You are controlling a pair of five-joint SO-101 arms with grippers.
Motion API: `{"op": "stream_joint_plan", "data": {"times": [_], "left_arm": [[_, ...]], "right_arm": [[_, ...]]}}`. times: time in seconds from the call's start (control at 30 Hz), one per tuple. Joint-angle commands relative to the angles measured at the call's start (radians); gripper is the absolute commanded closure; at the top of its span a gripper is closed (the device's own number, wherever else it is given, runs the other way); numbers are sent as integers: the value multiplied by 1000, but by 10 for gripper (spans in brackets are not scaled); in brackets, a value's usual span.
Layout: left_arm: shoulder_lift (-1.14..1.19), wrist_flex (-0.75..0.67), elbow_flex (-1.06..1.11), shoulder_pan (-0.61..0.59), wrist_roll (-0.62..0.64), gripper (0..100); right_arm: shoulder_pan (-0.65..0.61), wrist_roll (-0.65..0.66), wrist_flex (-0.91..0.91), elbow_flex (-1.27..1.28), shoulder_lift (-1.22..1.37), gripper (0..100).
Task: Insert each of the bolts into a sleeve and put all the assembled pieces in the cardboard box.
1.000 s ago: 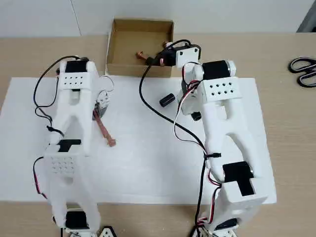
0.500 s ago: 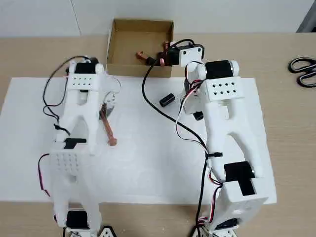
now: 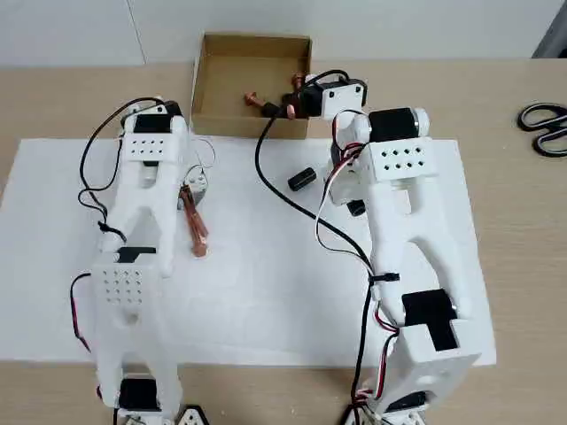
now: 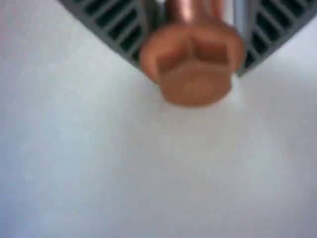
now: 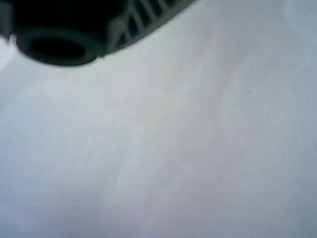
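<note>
Up close, we see our left gripper (image 3: 189,200) clamped on the copper bolt (image 4: 190,69), hex head showing; from above it slants over the white sheet's (image 3: 266,292) left half. Our right gripper (image 3: 352,200) pinches a black sleeve (image 5: 57,47) near the sheet's far edge.

Copper, black and white over pale wood.
The copper-coloured hex-head metal bolt (image 4: 190,74) gleams between the grey, ribbed fingers (image 4: 114,29) of the left pincer (image 4: 193,15). Matte black cylindrical sleeve (image 5: 57,47), brown cardboard box (image 3: 213,80), plain white paper sheet (image 3: 266,292), light wood-grain surface (image 3: 514,221), white plastic arms (image 3: 407,221).
</note>
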Motion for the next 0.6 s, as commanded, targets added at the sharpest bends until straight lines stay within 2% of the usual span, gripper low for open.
{"op": "stream_joint_plan", "data": {"times": [0.0,0.17,0.57], "left_arm": [[-11,31,-94,2,-5,885],[0,34,-108,5,-5,885],[0,-63,-18,11,-5,885]], "right_arm": [[7,-2,1,-44,-67,994],[7,-2,-1,-44,-67,994],[4,-2,-2,-44,-67,994]]}}
